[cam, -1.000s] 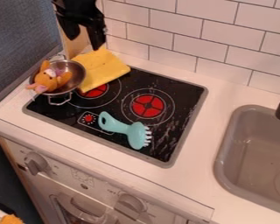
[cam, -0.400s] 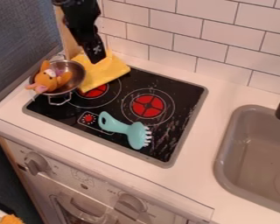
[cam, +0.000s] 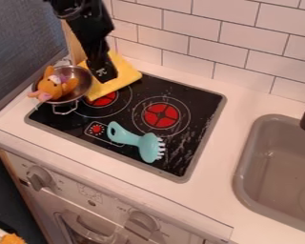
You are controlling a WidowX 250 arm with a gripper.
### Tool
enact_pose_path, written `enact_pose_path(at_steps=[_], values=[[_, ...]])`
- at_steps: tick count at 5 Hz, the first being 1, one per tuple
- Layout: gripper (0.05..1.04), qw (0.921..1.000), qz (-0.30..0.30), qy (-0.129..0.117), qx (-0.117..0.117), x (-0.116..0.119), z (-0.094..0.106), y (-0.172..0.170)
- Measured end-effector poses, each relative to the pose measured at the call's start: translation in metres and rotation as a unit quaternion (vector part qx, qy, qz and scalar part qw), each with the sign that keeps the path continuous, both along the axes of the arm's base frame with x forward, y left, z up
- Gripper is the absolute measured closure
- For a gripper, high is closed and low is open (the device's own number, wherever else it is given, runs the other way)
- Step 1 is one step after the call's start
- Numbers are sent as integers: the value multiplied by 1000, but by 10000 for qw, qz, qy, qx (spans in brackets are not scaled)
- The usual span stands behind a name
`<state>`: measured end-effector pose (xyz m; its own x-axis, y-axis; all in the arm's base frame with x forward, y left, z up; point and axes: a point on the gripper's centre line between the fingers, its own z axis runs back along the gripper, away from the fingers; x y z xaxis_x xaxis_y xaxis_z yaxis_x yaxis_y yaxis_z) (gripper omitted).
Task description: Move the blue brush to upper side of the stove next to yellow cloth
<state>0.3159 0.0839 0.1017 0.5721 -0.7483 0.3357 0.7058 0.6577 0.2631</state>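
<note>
You can't tell your hand's opening, but nothing is seen held; the brush (cam: 147, 145) lies down-right in view, handle (cam: 124, 137) nearer.

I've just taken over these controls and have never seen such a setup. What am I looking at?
One fixed camera looks down at a slant on a toy kitchen. The black shape from the top edge is a robot arm; its gripper hangs over the yellow cloth at the stove's upper left. Left of that, a small metal pot holds an orange plush toy. The light-blue brush, which you must move beside the cloth, lies on the stove's near part, apart from the gripper. Right is a grey sink. I see nothing held.
</note>
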Motion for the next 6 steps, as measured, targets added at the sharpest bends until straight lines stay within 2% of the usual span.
enact_pose_path(at_steps=[1,2,4,5,6], values=[[85,9989,-470,12,-18,-12,-4,-20],[85,9965,-809,175,95,-24,-12,-32],[85,9881,-1177,754,643,-48,-46,-44],[85,9843,-1316,887,779,-54,-52,-48],[85,9795,-1514,1062,794,-58,-62,-55]])
